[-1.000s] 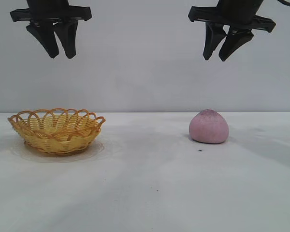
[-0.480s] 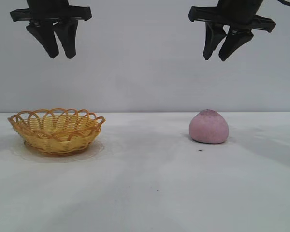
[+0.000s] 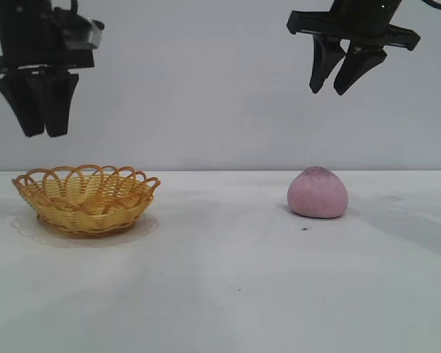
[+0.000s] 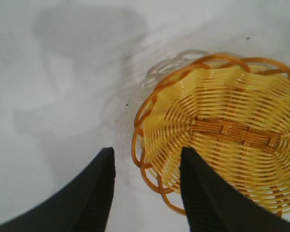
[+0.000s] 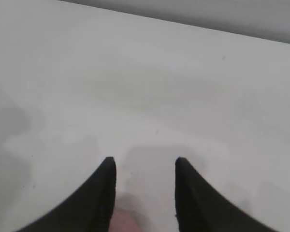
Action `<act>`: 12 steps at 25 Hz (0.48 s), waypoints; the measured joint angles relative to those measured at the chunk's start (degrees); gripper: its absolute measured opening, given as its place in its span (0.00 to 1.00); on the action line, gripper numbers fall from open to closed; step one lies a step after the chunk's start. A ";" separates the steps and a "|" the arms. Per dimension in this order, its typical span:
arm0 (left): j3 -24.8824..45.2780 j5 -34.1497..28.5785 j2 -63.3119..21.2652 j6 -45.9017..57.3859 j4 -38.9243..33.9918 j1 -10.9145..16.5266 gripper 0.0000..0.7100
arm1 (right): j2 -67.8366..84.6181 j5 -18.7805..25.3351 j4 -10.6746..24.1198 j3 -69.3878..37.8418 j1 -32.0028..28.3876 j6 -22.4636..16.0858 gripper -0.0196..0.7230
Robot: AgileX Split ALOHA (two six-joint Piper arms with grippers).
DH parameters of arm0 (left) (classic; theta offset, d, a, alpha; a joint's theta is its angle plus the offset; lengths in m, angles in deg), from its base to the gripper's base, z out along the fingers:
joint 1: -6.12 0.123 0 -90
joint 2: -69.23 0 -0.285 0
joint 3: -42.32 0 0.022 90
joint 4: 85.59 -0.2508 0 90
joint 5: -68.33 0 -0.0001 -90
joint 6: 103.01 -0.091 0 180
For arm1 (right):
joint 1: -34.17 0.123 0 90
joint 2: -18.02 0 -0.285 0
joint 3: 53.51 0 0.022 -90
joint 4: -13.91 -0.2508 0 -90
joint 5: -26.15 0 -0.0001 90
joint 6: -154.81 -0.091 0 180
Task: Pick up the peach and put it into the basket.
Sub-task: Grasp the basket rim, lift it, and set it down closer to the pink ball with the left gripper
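The dusty-pink peach [image 3: 317, 193] sits on the white table at the right. The yellow wicker basket [image 3: 83, 208] stands empty at the left. My right gripper [image 3: 328, 91] hangs open high above the peach; in the right wrist view [image 5: 145, 159] a sliver of the peach [image 5: 125, 225] shows between the fingers at the frame's edge. My left gripper [image 3: 44, 136] hangs open above the basket's left edge; in the left wrist view [image 4: 147, 151] the basket's rim [image 4: 144, 112] lies under the gap between the fingers.
The white table [image 3: 220, 279] runs to a plain grey wall behind. A small dark speck [image 3: 304, 229] lies in front of the peach.
My left gripper has swung to the left and dropped lower, turning about its axis. The right gripper, the peach and the basket have not moved.
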 joint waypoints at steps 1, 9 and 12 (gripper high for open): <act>0.00 0.46 0.85 0.00 0.00 0.00 0.46 | 0.00 0.09 -0.04 0.00 0.00 0.00 0.34; 0.00 2.69 4.05 0.47 1.43 0.00 0.15 | 0.00 0.23 -0.04 0.00 0.00 0.24 0.34; 0.00 2.61 3.85 3.26 2.03 0.00 0.11 | 0.00 0.35 -0.04 0.00 0.00 0.35 0.34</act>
